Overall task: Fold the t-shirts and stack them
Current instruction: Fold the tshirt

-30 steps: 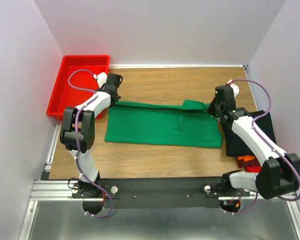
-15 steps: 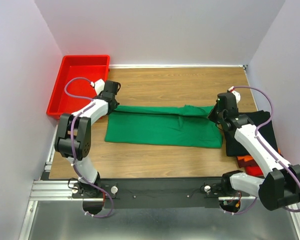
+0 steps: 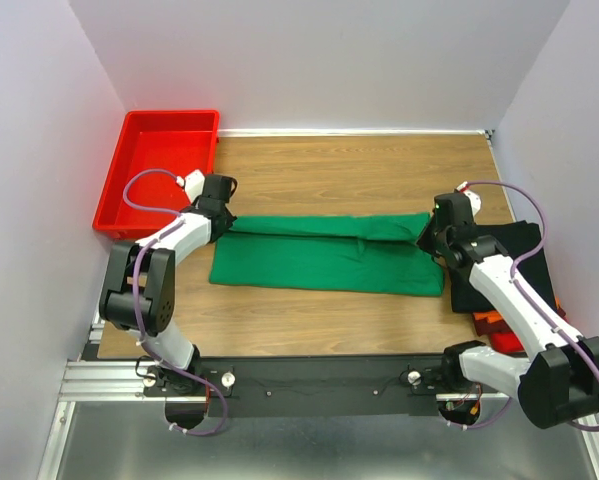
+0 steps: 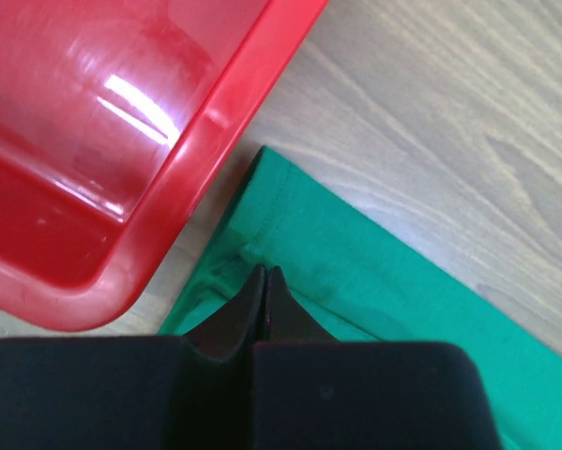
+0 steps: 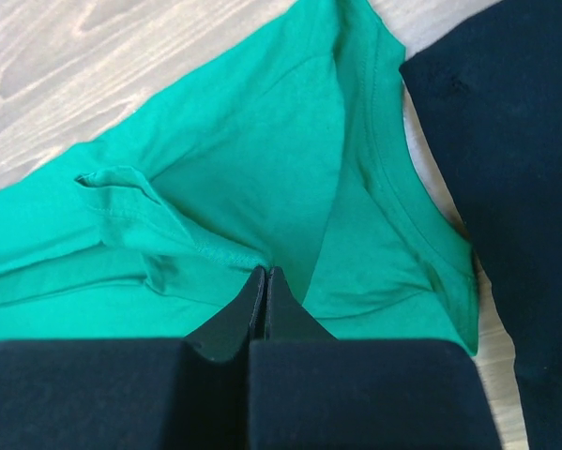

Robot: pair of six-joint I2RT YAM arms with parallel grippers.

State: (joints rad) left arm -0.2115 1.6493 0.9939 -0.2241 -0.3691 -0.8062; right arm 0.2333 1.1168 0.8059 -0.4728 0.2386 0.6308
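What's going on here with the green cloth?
Two robot arms are folding a green t-shirt on the wooden table. The left gripper pinches its far edge near the red tray; the right gripper pinches that edge at the other end, beside a black shirt. The edge lies folded over the shirt.

Left arm, right arm: white shells, black joints, looping purple cables; pincer fingers black, tapering to point.

jaws pinching green t-shirt, black t-shirt beside

The black shirt covers most of the folded orange shirt.
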